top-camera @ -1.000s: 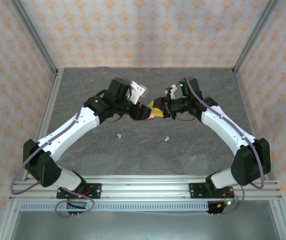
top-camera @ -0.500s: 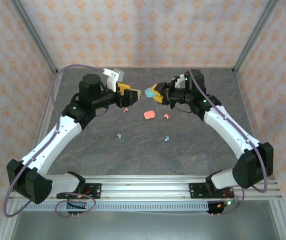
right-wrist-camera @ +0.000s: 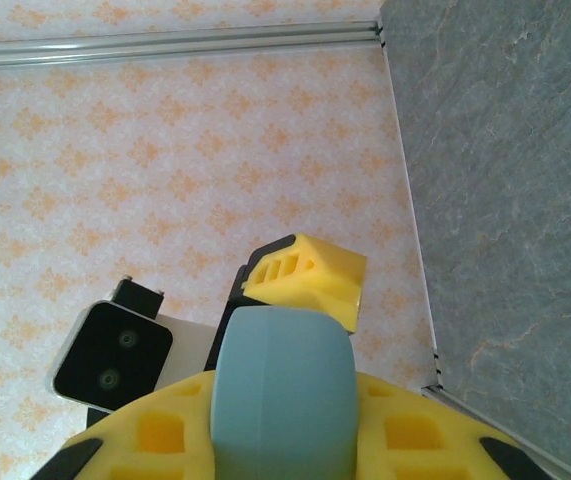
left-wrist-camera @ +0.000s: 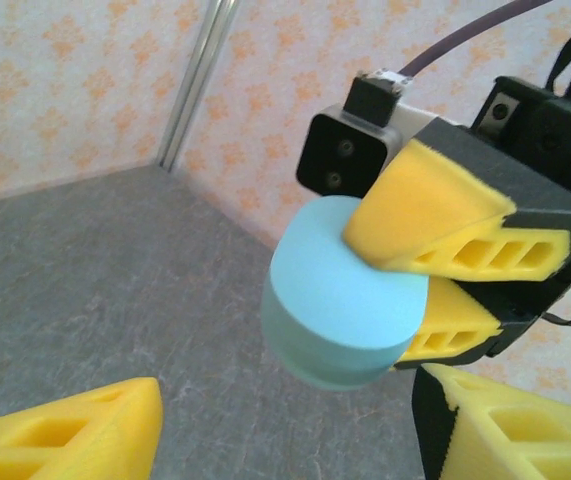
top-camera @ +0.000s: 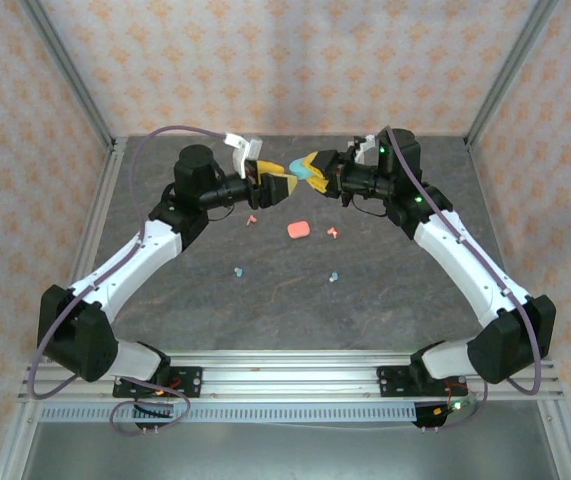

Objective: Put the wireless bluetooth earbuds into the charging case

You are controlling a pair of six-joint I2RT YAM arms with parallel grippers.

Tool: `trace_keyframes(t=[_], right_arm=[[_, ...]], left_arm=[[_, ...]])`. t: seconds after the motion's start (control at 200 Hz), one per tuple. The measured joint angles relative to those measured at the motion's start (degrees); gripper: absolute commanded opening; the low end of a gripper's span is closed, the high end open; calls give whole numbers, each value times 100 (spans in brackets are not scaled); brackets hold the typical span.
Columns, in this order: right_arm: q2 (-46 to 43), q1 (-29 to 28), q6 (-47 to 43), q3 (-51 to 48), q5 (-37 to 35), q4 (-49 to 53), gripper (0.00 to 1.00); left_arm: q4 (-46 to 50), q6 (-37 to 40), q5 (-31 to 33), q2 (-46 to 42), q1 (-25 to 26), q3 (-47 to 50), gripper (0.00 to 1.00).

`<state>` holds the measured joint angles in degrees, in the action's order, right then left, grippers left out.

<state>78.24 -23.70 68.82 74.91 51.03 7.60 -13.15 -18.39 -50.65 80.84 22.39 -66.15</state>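
Observation:
My right gripper [top-camera: 312,168] is shut on a teal oval charging case [top-camera: 304,170], held in the air over the back of the table. In the left wrist view that teal case [left-wrist-camera: 345,295] sits pinched between the right gripper's yellow fingers [left-wrist-camera: 435,215]. My left gripper [top-camera: 273,185] faces it, open and a little short of it, its own fingers [left-wrist-camera: 65,440] spread wide. A salmon-pink case [top-camera: 298,230] lies on the table below. Two pink earbuds [top-camera: 251,218] [top-camera: 333,233] and two teal earbuds [top-camera: 238,271] [top-camera: 333,277] lie loose around it.
The grey stone-patterned table [top-camera: 165,290] is fenced by aluminium posts [top-camera: 65,80] and patterned walls. In the right wrist view the teal case [right-wrist-camera: 283,400] covers the middle, with one left finger [right-wrist-camera: 305,275] and the left wrist camera [right-wrist-camera: 110,360] behind it.
A second ago both grippers faced each other lower down over mid-table; the pink case was left lying there. The arms then rose and parted, and now the left gripper has closed in on the teal case.

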Motion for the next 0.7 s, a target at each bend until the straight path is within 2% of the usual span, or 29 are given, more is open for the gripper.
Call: trace_keyframes(t=[0.11, 0.395, 0.57, 0.701], right_arm=[[0, 0, 24, 0, 46, 0, 18], [2, 0, 151, 9, 170, -120, 17], [2, 0, 199, 129, 232, -168, 17], [2, 2, 236, 155, 245, -208, 17]], left_arm=[[-214, -114, -166, 151, 0, -101, 60], [-302, -129, -437, 247, 11, -284, 59], [-302, -114, -490, 358, 92, -354, 51], [-299, -111, -525, 472, 164, -463, 50]])
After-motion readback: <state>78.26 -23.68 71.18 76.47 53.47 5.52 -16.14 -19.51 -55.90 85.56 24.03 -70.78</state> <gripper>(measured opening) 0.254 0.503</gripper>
